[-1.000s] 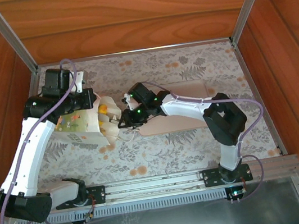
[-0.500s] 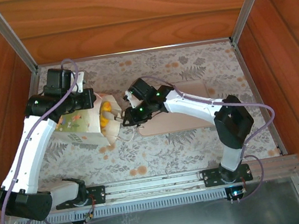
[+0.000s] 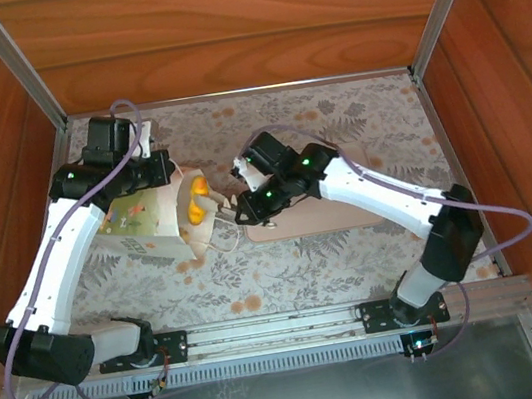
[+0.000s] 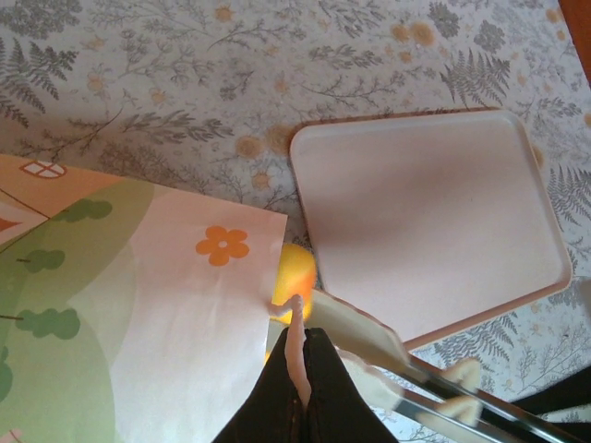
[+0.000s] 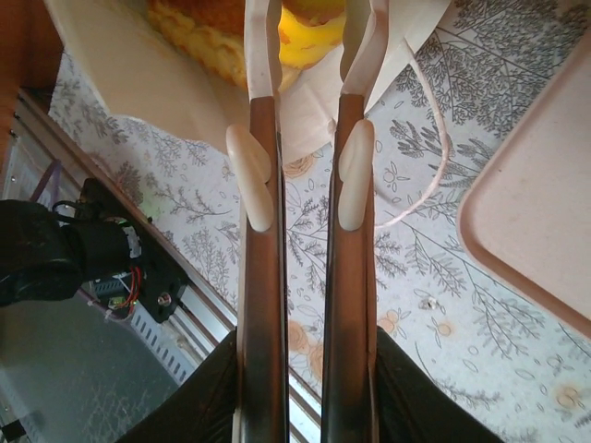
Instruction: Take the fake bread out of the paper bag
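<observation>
The paper bag lies on its side at the left, mouth facing right, its green and floral front showing. My left gripper is shut on the bag's pale cord handle and holds the mouth up. My right gripper reaches into the mouth. Its cream fingertips close on a small yellow piece of fake bread. A golden-brown pastry lies beside it inside the bag. Anything deeper in the bag is hidden.
A flat pinkish tray lies just right of the bag mouth, under the right arm. The bag's other cord handle trails loose on the floral tablecloth. Wooden walls surround the table, with a metal rail along the near edge.
My right arm has risen and moved slightly right at the bag mouth, the jaws narrowing round the yellow piece. The left gripper kept hold of the handle and barely moved.
</observation>
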